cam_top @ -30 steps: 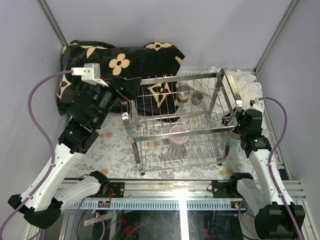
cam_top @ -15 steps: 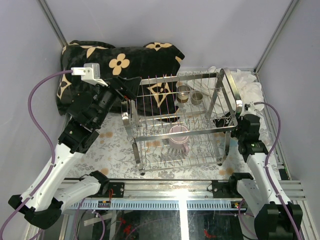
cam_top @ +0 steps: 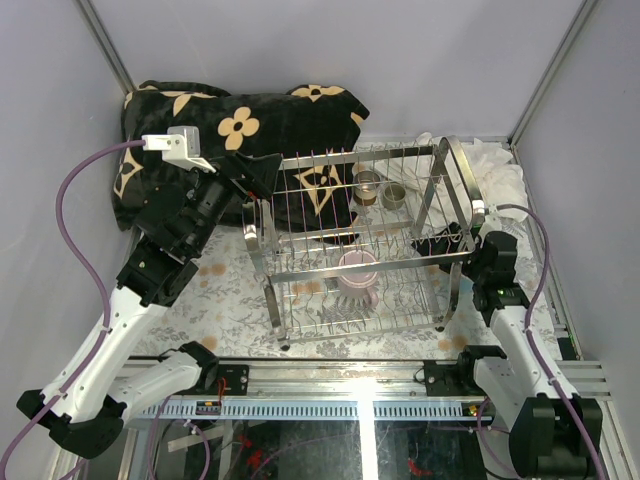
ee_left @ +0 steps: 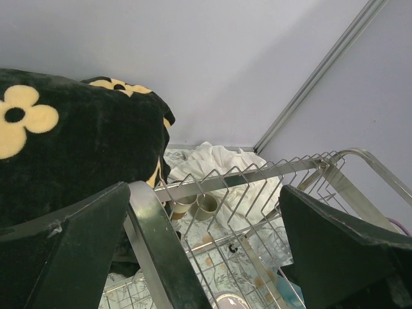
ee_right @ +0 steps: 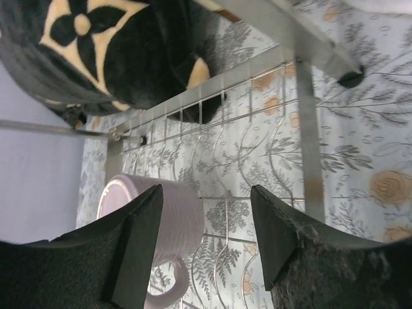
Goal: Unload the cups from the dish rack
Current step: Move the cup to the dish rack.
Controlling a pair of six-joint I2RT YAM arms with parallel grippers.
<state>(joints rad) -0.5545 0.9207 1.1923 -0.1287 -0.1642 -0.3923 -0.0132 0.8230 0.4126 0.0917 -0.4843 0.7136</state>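
Right arm [cam_top: 503, 300] edged in toward dish rack [cam_top: 310, 268], jaws apart, left arm [cam_top: 160, 262] unmoved

The rack [cam_top: 310, 271] is shiny chrome wire. Inside it sits a pale pink-mauve mug [cam_top: 357, 272], and on the table behind the rack are two beige cups [cam_top: 368, 184]. Behind it is a black blanket [cam_top: 200, 110] with cream flower motifs. Under it lies a white tablecloth [cam_top: 215, 290] printed with grey leaves and orange roses.

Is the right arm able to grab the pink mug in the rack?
Probably yes. The right gripper is open and aimed at the pink mug, with no other cup in between, though the dish rack bars sit close.
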